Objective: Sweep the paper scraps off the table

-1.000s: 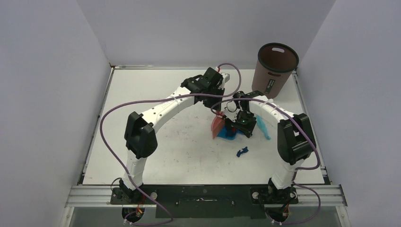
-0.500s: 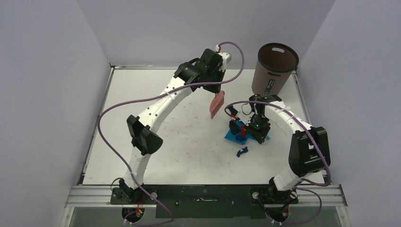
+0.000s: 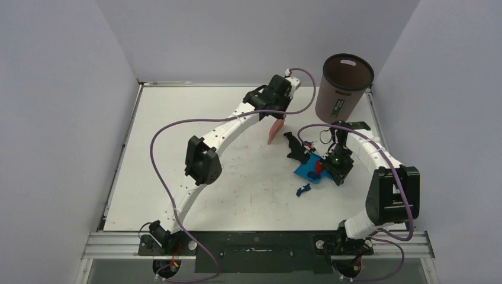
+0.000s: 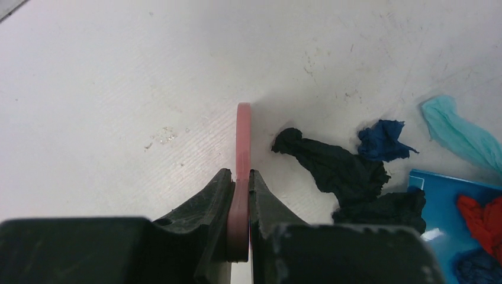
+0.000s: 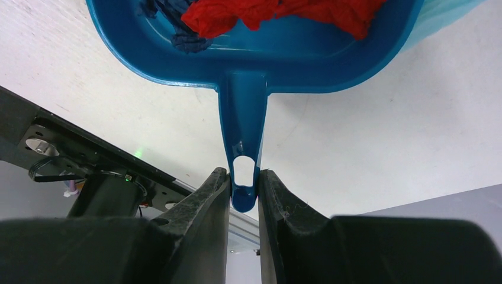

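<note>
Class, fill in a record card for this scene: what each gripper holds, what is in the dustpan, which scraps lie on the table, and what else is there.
Left gripper: shut on brush
Right gripper: shut on dustpan handle
In dustpan: red scrap, dark-blue bit
On table: black scrap next to the dustpan, dark-blue scrap, light-blue strip, small blue scrap apart, nearer the arm bases
Other: bin, far right corner
</note>
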`<state>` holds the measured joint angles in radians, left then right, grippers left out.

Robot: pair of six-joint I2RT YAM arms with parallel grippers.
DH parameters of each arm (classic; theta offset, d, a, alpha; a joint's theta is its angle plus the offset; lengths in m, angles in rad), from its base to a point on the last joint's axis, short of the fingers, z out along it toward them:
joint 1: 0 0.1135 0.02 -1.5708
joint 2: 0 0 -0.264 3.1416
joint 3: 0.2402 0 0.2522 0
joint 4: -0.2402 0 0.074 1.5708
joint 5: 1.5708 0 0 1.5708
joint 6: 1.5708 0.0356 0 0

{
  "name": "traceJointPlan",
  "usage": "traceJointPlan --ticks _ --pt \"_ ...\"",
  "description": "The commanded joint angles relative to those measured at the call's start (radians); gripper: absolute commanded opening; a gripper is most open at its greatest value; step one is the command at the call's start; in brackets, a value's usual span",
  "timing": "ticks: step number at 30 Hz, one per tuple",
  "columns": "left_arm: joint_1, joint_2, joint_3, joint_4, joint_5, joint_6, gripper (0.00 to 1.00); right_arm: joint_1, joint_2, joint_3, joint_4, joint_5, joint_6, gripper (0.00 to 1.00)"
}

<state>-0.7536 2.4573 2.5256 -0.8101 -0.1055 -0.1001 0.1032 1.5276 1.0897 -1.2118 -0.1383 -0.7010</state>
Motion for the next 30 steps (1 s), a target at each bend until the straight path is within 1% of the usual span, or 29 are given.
traceJointPlan --ticks 1,5,7,9,12,15,17,22,25,30 --pt "0.0 0.027 0.039 0.156 -0.029 0.072 0.0 -0.028 -0.047 -0.026 -0.02 0.019 -0.026 0.05" --pt "-0.003 0.028 -0.014 0.225 0.032 0.083 0.0 -0.031 -0.03 -0.062 0.011 0.051 -0.01 0.05" --pt "-0.008 0.028 -0.014 0.207 0.07 0.075 0.0 -0.028 -0.017 -0.068 0.032 0.061 -0.009 0.05" --pt "-0.019 0.007 -0.047 0.188 0.099 0.074 0.0 -0.028 0.003 -0.065 0.055 0.081 -0.001 0.05" --pt "-0.041 -0.081 -0.189 0.228 0.105 0.069 0.0 -0.028 0.034 -0.039 0.064 0.066 0.004 0.05" --pt "-0.058 -0.192 -0.358 0.3 0.154 0.05 0.0 -0.02 0.067 -0.01 0.072 0.048 0.013 0.05" --pt "-0.066 -0.228 -0.413 0.304 0.167 0.019 0.0 -0.014 0.086 0.007 0.08 0.039 0.017 0.05" --pt "-0.094 -0.284 -0.506 0.286 0.197 -0.045 0.0 0.014 0.121 0.028 0.098 0.003 0.021 0.05" --pt "-0.121 -0.317 -0.548 0.298 0.18 -0.068 0.0 0.043 0.131 0.031 0.113 -0.006 0.036 0.05" --pt "-0.146 -0.344 -0.541 0.266 0.138 -0.14 0.0 0.067 0.119 0.038 0.119 -0.077 0.047 0.05"
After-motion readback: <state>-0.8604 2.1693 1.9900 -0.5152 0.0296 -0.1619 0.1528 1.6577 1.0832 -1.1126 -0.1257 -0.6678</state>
